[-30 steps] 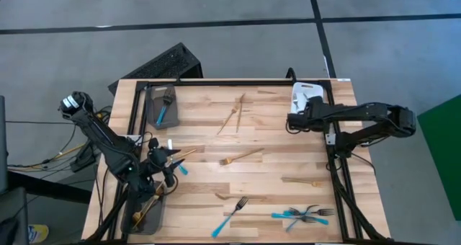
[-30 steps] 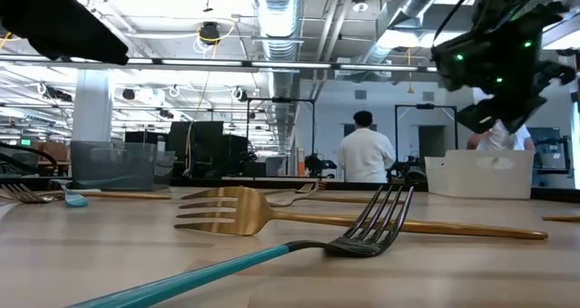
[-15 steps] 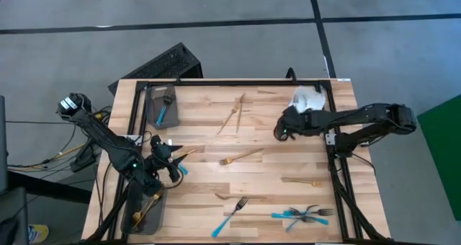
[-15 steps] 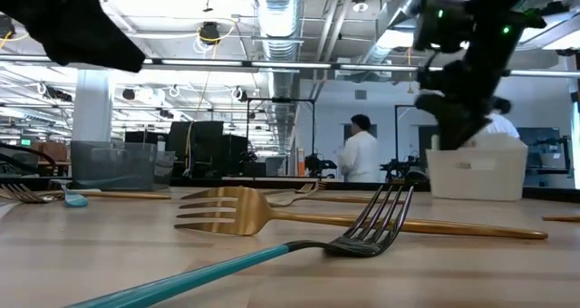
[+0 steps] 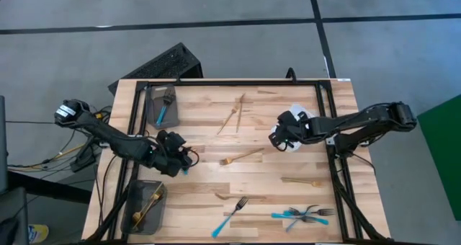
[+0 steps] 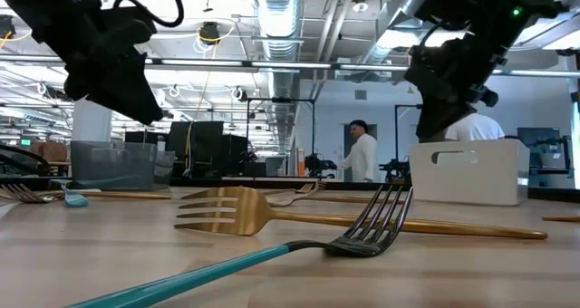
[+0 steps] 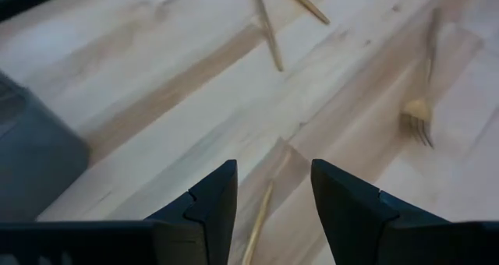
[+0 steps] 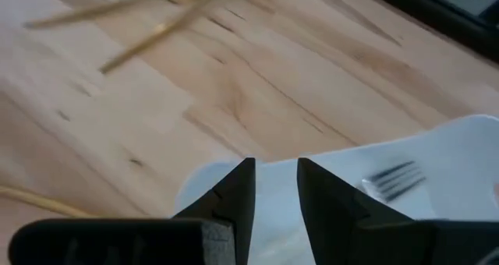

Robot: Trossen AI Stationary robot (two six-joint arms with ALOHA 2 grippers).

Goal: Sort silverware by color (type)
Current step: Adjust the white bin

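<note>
Since the earlier pictures the left gripper (image 5: 180,158) has been moving away from the grey tray (image 5: 146,206) at the near left corner, where it was hovering, and is now sitting farther in over the table (image 5: 274,166). The right gripper (image 5: 277,138) has been leaving the far right corner and travelling toward the middle, and the white tray (image 5: 297,122) has come along with it, now lying askew under that gripper instead of square in its corner.

The left arm is stretching low from the left edge, its forearm nearly level, fingers (image 7: 212,199) standing apart with nothing between them. Just below and ahead of them a gold utensil (image 7: 257,222) is lying on the wood, its handle showing in the gap. A gold fork (image 5: 241,156) is resting to the right of this gripper, and 2 more gold pieces (image 5: 234,114) are lying beyond it toward the far edge.

The right arm is reaching in from the right side, elbow out, wrist pointing left. Its fingers (image 8: 234,189) are parted a little over the white tray's rim; whether they are pinching it I cannot tell. A silver fork (image 8: 392,177) is lying inside that tray, just beside the fingers.

A blue-handled fork (image 5: 230,217) and a cluster of blue-handled pieces (image 5: 302,215) are lying near the front edge, well apart from both grippers
</note>
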